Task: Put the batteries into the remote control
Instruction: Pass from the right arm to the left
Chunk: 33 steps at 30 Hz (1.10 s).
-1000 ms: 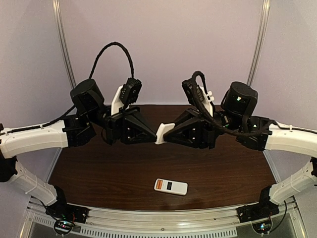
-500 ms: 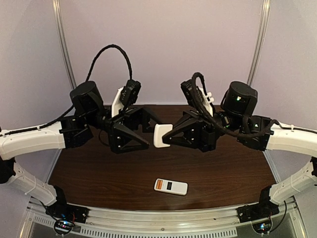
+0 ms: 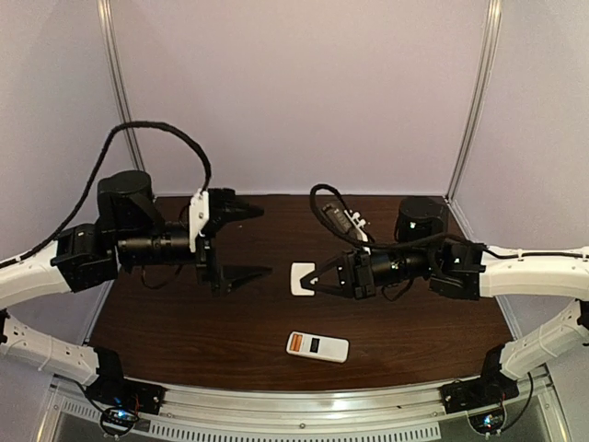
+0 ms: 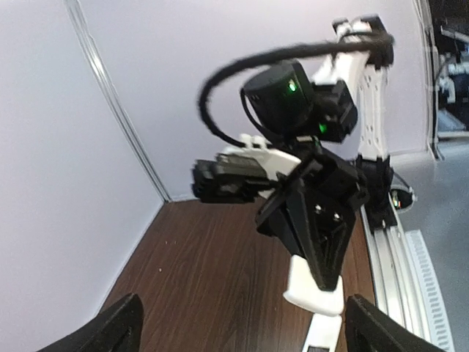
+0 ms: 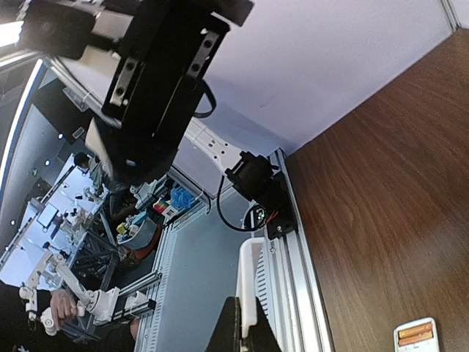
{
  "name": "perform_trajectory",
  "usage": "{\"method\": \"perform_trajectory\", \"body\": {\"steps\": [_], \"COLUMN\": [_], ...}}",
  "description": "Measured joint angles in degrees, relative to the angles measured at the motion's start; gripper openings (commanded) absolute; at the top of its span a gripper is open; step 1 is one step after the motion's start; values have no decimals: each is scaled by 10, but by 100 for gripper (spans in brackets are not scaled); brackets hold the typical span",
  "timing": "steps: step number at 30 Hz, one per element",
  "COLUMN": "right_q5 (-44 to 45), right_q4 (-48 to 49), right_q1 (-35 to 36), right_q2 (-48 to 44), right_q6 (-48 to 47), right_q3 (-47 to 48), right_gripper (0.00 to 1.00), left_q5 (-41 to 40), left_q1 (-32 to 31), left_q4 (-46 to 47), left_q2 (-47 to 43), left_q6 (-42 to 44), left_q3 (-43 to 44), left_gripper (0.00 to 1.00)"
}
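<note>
The remote control lies white back up near the table's front edge, with a dark slot in the middle. An orange patch at its left end looks like the batteries seated side by side; the right wrist view shows the remote with the same orange strips. My right gripper is shut on a small white square cover, held above the table behind the remote. Its fingers pinch the cover edge-on. My left gripper stands wide open and empty, left of the cover.
A dark wood table carries the scene, with purple walls behind and at the sides. An aluminium rail with both arm bases runs along the near edge. In the left wrist view the right arm fills the space ahead.
My left gripper has opened, let go of the cover and drawn back to the left. The right gripper has kept the cover and come down lower over the table.
</note>
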Motion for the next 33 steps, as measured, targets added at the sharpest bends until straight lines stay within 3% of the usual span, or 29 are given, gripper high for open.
{"method": "perform_trajectory", "body": {"steps": [5,11,24,33], "right_q5": [28,36,38,38], "right_q4": [56,145,237,253], "right_q1": [-2,-2,-2,-2], "right_q2": [25,60,80,90], "right_q6": [80,158,218,229], "right_q3": [-59,-109,-126,-137], "right_gripper": [0,0,0,0], "left_q5": [-78,-96,-94,-98], "left_q1": [-61,-71,-71,-71], "left_q4": [-81,-115,-131,-130], "left_q2": [54,90,177,181], "left_q6": [119,175,184,181], "left_q3": [-16,-19,-6,7], "left_gripper": [97,96,86,89]}}
